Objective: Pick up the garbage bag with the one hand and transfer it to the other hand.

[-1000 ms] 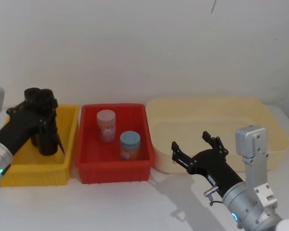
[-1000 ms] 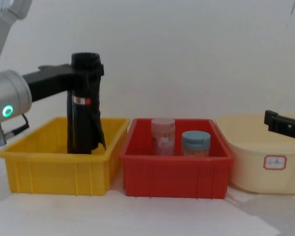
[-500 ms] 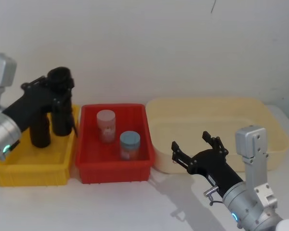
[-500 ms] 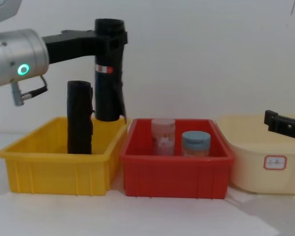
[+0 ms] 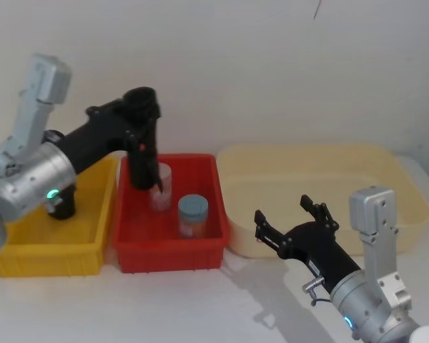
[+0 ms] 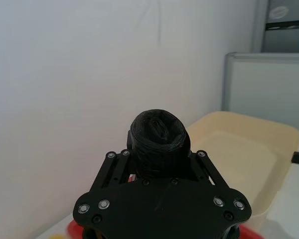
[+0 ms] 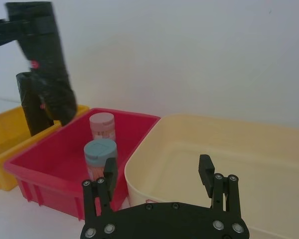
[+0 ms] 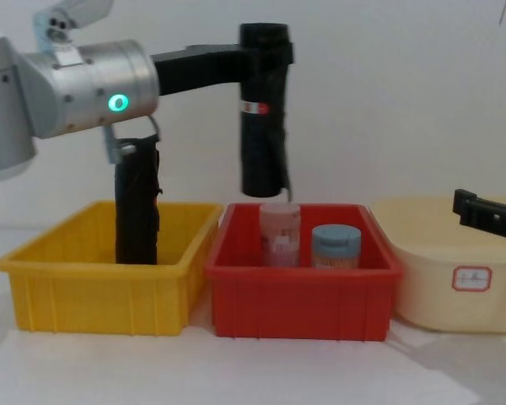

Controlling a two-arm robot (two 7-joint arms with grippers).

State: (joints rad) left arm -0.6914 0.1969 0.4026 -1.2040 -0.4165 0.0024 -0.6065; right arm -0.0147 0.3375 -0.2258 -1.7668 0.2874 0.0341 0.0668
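The garbage bag (image 5: 141, 146), a tall black roll with a white-and-red label band (image 8: 255, 108), hangs upright in the air over the left part of the red bin (image 5: 168, 248). In the chest view its lower end is just above the pink-lidded jar (image 8: 279, 234). My left gripper (image 5: 140, 114) is shut on the roll near its top (image 6: 158, 133), reaching in from the left on its long black link. My right gripper (image 5: 283, 211) stands open low in front of the cream tub (image 5: 307, 151), apart from the bag, with nothing between its fingers (image 7: 109, 169).
A second black roll (image 8: 137, 202) stands upright in the yellow bin (image 8: 101, 291) at the left. The red bin holds the pink-lidded jar and a blue-lidded jar (image 5: 192, 215). The large cream tub fills the right side. A white wall is close behind.
My left gripper has carried the garbage bag up and to the right, out of the yellow bin and over the red bin. The right arm has not moved.
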